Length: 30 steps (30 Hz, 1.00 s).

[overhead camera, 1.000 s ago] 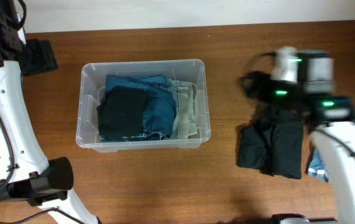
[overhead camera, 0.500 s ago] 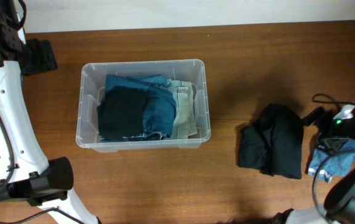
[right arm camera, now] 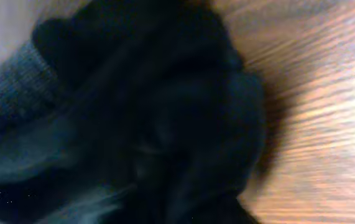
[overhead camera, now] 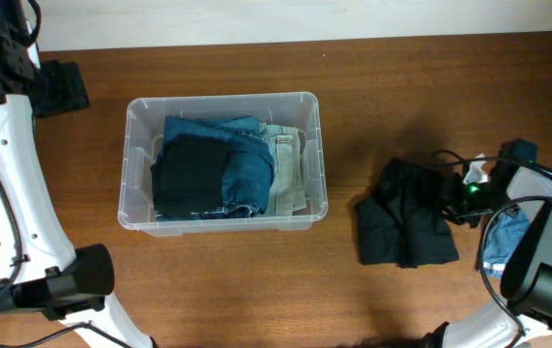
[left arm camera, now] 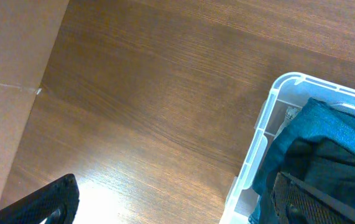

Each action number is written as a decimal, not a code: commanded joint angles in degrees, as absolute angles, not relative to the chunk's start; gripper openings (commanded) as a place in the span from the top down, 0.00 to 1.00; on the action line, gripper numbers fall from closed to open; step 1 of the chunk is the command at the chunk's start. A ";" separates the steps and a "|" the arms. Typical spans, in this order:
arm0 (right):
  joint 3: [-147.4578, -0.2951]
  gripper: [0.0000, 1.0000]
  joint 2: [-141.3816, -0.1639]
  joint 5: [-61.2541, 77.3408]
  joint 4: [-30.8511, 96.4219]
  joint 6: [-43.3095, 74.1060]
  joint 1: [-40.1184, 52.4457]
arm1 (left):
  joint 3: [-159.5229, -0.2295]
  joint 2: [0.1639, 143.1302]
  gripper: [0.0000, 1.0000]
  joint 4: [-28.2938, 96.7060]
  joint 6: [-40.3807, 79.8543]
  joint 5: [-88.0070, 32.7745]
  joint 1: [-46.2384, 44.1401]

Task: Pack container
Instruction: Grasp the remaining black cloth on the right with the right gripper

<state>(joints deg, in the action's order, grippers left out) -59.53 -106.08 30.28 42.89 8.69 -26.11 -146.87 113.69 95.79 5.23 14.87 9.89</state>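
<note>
The container (overhead camera: 316, 145) is a clear plastic bin left of the table's middle, holding folded blue jeans (overhead camera: 246, 164), a black piece and a beige one. Its corner (left arm camera: 270, 118) also shows in the left wrist view. A crumpled black garment (overhead camera: 401, 217) lies on the table to the right. My right gripper (overhead camera: 452, 193) sits at that garment's right edge, shut on it, with its fingers buried in the black garment (right arm camera: 165, 124) that fills the wrist view. My left gripper (left arm camera: 177, 211) hangs open and holds nothing, above bare wood by the container's outer left corner.
A light blue garment (overhead camera: 503, 242) lies at the far right, partly under my right arm. The left arm's white links (overhead camera: 5, 193) run down the left edge. Brown wooden table (overhead camera: 353, 290) surrounds the container; a pale wall borders the far side.
My right gripper swung from above the table's right side down onto the black garment and closed. The garment has bunched and shifted a little left. The left arm has not moved.
</note>
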 commanded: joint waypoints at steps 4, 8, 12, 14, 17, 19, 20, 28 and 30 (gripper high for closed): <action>-59.20 0.96 -102.48 41.52 44.86 7.68 -23.11 | -147.74 112.53 0.00 95.68 5.56 15.27 10.24; -62.35 0.96 -94.63 55.48 44.49 7.84 -20.25 | -147.74 112.53 0.00 95.68 5.56 15.29 10.24; -67.88 0.96 -87.94 59.11 44.07 13.34 -14.74 | -147.74 112.53 0.00 95.68 5.56 15.27 10.24; -71.42 0.96 -85.27 60.58 43.29 14.04 -10.55 | -147.74 112.53 0.00 95.68 5.58 15.29 10.24; -76.14 0.96 -83.13 63.09 39.31 17.30 -3.46 | -147.74 112.53 0.00 95.68 5.56 15.27 10.24; -78.63 0.96 -82.85 63.31 33.71 22.11 1.93 | -147.74 112.53 0.00 95.68 5.56 15.29 10.24; -79.35 0.96 -82.85 63.86 28.88 25.67 5.06 | -147.74 112.53 0.00 95.68 5.56 15.27 10.24; -79.42 0.96 -84.79 60.64 -12.27 49.82 23.18 | -147.74 112.53 0.00 95.68 5.58 15.27 10.24; -79.42 0.96 -85.52 58.81 -19.57 53.17 26.39 | -147.74 112.53 0.00 95.68 5.58 15.29 10.24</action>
<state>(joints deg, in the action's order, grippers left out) -78.46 -84.84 60.51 -14.87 42.92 22.70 -146.91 113.69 95.79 5.23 14.94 9.89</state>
